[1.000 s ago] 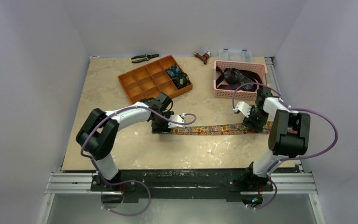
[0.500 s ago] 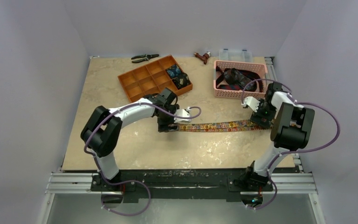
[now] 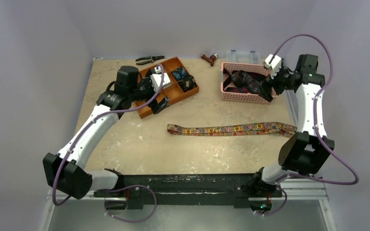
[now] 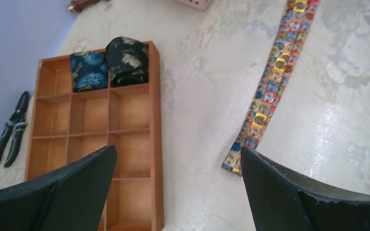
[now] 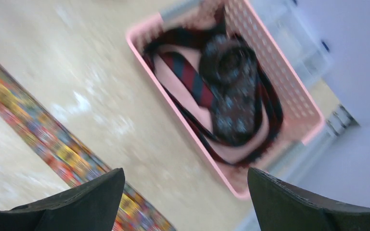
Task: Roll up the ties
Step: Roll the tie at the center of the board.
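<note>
Both arms are off the fabric and we pull up and away! Our left gripper point(image 3: 160, 104), which was down on the left end of the orange-yellow-red tie point(image 3: 231, 129), now hangs above the near edge of the orange tray point(image 3: 172, 89), toward the far left of the table point(image 3: 125, 144). Its fingers are spread wide with nothing between them. Our right gripper point(image 3: 266, 91) leaves the tie's right end and swings up toward the far right corner, over the right end of the pink basket point(image 3: 241, 96), fingers likewise apart. The tie now lies free, flat and nearly straight across the middle, its left end a touch farther left than before.
</note>
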You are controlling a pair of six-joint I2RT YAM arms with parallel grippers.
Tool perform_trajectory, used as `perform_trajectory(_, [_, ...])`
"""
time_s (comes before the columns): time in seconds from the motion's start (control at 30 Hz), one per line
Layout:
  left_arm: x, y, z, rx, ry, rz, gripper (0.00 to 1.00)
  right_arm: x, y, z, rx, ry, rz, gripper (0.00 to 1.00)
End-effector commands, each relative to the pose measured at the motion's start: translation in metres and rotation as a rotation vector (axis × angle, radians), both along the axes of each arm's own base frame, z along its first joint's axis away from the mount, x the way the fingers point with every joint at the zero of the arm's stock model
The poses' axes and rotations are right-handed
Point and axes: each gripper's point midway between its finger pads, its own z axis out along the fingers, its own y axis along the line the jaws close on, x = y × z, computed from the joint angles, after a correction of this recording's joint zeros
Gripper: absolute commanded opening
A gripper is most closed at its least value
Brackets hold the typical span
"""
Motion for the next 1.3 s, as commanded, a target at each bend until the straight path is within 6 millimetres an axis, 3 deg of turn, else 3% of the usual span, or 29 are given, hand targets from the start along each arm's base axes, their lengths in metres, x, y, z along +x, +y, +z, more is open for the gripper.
perform_trajectory(0.0, [-0.005,-0.025,-0.010,-0.022,0.137,-0.150,1.00,0.002,0.097,0.031,0.514,0.088,-0.008,0.98])
perform_trajectory(0.1, [-0.042,-0.015,-0.046,0.112,0.276,-0.422,1.00,0.004,0.152,0.001,0.475,0.264,-0.014,0.98])
perform_trajectory(0.13, [-0.043,-0.009,-0.062,0.142,0.282,-0.434,1.00,0.000,0.175,-0.010,0.458,0.312,-0.005,0.98])
perform_trajectory(0.23, [-0.045,0.005,-0.101,0.238,0.151,-0.490,1.00,-0.017,0.220,-0.039,0.444,0.389,0.010,0.98])
perform_trajectory(0.3, [-0.042,0.010,-0.117,0.275,0.089,-0.489,1.00,-0.034,0.244,-0.061,0.492,0.483,0.030,0.88])
perform_trajectory(0.43, [-0.047,0.012,-0.145,0.336,0.157,-0.507,0.93,-0.060,0.284,-0.098,0.595,0.650,0.047,0.68])
perform_trajectory(0.53, [-0.044,0.008,-0.156,0.359,0.167,-0.493,0.86,-0.064,0.304,-0.113,0.650,0.687,0.028,0.49])
perform_trajectory(0.7, [-0.044,0.005,-0.174,0.428,0.185,-0.495,0.78,-0.066,0.324,-0.134,0.694,0.763,-0.049,0.20])
perform_trajectory(0.77, [-0.041,0.001,-0.179,0.443,0.193,-0.471,0.76,-0.072,0.329,-0.143,0.674,0.791,-0.050,0.15])
perform_trajectory(0.93, [-0.033,-0.010,-0.184,0.455,0.204,-0.429,0.75,-0.086,0.319,-0.171,0.556,0.842,-0.055,0.08])
perform_trajectory(1.13, [-0.037,-0.026,-0.180,0.417,0.201,-0.423,0.75,-0.091,0.292,-0.181,0.380,0.766,-0.027,0.09])
perform_trajectory(1.27, [-0.033,-0.030,-0.179,0.402,0.196,-0.385,0.76,-0.099,0.276,-0.197,0.301,0.804,-0.052,0.09])
